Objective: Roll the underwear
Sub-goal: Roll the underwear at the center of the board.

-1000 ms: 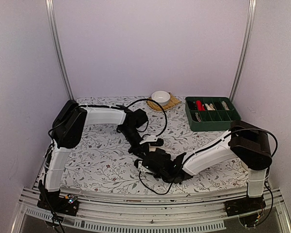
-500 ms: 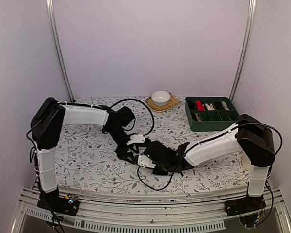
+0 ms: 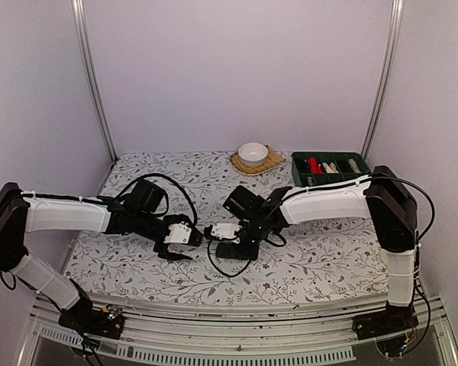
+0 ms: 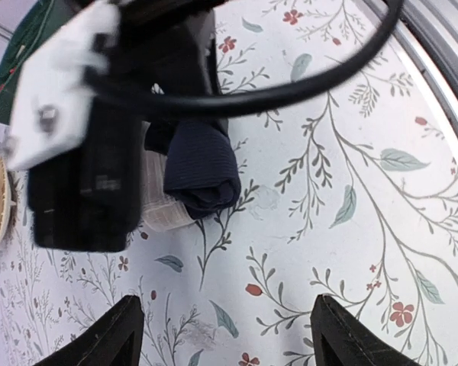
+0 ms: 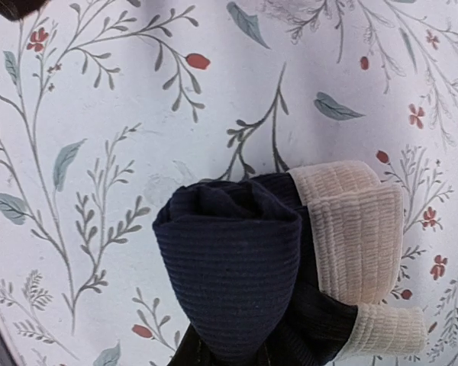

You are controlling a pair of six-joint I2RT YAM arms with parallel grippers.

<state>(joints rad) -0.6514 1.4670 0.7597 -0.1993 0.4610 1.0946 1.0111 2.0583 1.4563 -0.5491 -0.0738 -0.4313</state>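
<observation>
Rolled underwear (image 5: pixel 229 282) lies beneath the right gripper (image 3: pixel 230 242); I cannot tell its grip. The left gripper (image 4: pixel 225 332), fingers spread, sits at its 9 o'clock.

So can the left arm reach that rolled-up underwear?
Probably yes: the left gripper is open and faces the rolled underwear across bare tablecloth, though the right gripper crowds one side of it.
</observation>
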